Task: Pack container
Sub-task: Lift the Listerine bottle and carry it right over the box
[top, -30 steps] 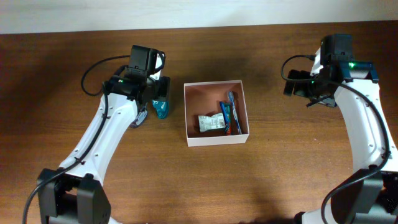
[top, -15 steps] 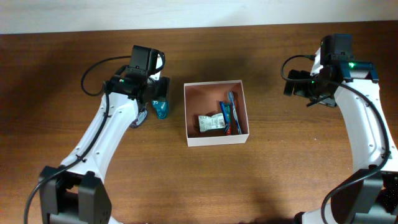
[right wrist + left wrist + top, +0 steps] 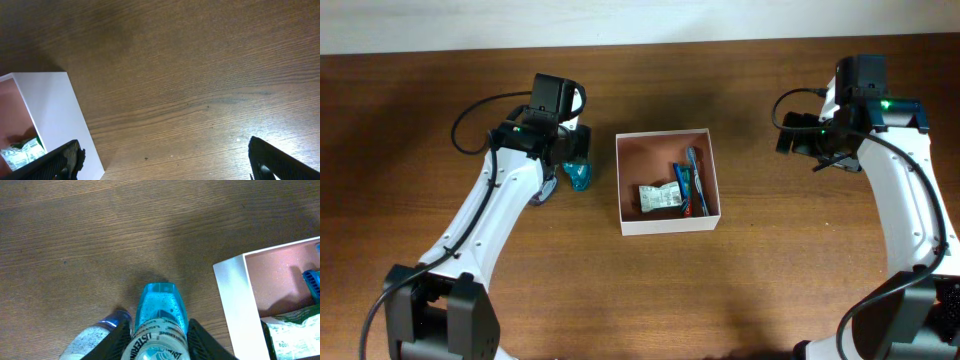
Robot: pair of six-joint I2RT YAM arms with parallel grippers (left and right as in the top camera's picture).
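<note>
The container (image 3: 667, 225), a square white-walled box with a pinkish-brown inside, sits mid-table and holds a green-white packet (image 3: 660, 197) and a blue item (image 3: 692, 180). It also shows in the left wrist view (image 3: 235, 300) and the right wrist view (image 3: 50, 110). My left gripper (image 3: 576, 160) is shut on a blue Listerine bottle (image 3: 159, 317), just left of the container. A second bottle with a blue cap (image 3: 97, 332) lies beside it on the left. My right gripper (image 3: 162, 160) is open and empty, over bare table right of the container.
The brown wooden table (image 3: 770, 280) runs to a pale wall at the back. Black cables hang by both arms. The grey-blue bottle (image 3: 544, 192) lies under the left arm.
My left gripper has closed further on the blue bottle. The right arm has not moved.
</note>
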